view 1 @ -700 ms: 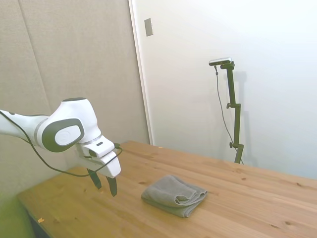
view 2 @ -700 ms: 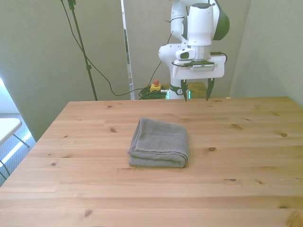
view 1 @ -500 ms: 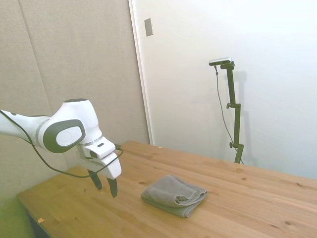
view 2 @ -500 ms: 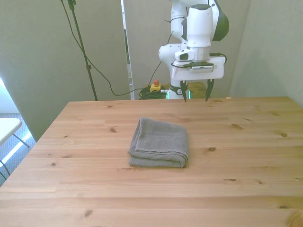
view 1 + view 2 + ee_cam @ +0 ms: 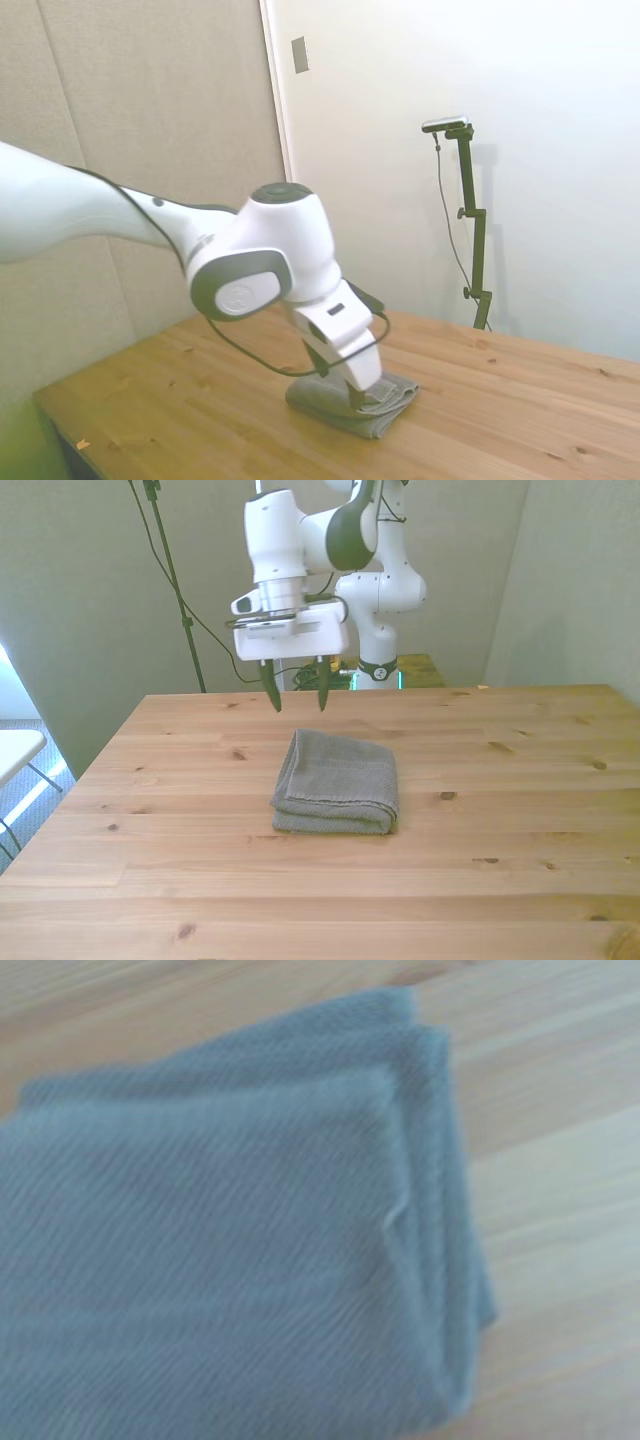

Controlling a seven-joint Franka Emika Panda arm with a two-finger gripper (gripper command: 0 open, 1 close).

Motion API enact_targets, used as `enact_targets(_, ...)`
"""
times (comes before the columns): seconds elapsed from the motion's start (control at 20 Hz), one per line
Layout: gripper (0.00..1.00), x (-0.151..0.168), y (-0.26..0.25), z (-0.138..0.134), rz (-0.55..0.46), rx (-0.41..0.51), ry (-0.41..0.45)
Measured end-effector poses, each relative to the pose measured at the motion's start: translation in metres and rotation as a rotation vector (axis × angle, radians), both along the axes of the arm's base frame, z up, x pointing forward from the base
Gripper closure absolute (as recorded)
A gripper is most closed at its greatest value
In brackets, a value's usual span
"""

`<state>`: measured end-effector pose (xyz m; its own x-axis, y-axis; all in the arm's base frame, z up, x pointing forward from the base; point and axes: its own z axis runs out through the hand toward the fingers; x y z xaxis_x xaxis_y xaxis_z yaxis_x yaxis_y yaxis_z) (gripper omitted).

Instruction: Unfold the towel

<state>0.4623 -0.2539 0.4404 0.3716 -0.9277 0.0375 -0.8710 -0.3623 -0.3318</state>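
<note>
The grey towel (image 5: 338, 780) lies folded into a thick square near the middle of the wooden table (image 5: 520, 810). Its stacked layer edges face the front view's left and the camera side. My gripper (image 5: 297, 702) hangs open with nothing between its fingers, above the towel's far corner on the front view's left. In the side view my white wrist covers the far part of the towel (image 5: 392, 400). The wrist view is filled from close by with the towel (image 5: 230, 1240), its layered edges and a folded corner showing.
The table's far edge (image 5: 500, 688) runs just behind the gripper. Beyond it stand my base (image 5: 380, 630) and a thin stand with hanging cables (image 5: 175, 590). Bare wood surrounds the towel on all sides.
My arm has swung from the far edge on the front view's right across to the left and out over the towel. The fingers stayed open and the towel has not moved.
</note>
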Motion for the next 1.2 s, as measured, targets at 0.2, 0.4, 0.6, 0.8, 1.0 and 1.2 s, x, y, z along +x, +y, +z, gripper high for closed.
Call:
enact_targets(0.2,0.00,0.021,-0.019,-0.029,0.024,0.066,-0.031)
enact_targets(0.4,0.00,0.030,-0.005,-0.048,0.067,0.121,-0.048)
enact_targets(0.6,1.00,0.034,0.001,-0.065,0.085,0.148,-0.044)
enact_targets(0.8,1.00,0.039,0.004,-0.074,0.098,0.159,-0.045)
enact_targets(1.0,1.00,0.039,0.004,-0.073,0.105,0.163,-0.056)
enact_targets(1.2,1.00,0.039,0.004,-0.072,0.110,0.162,-0.058)
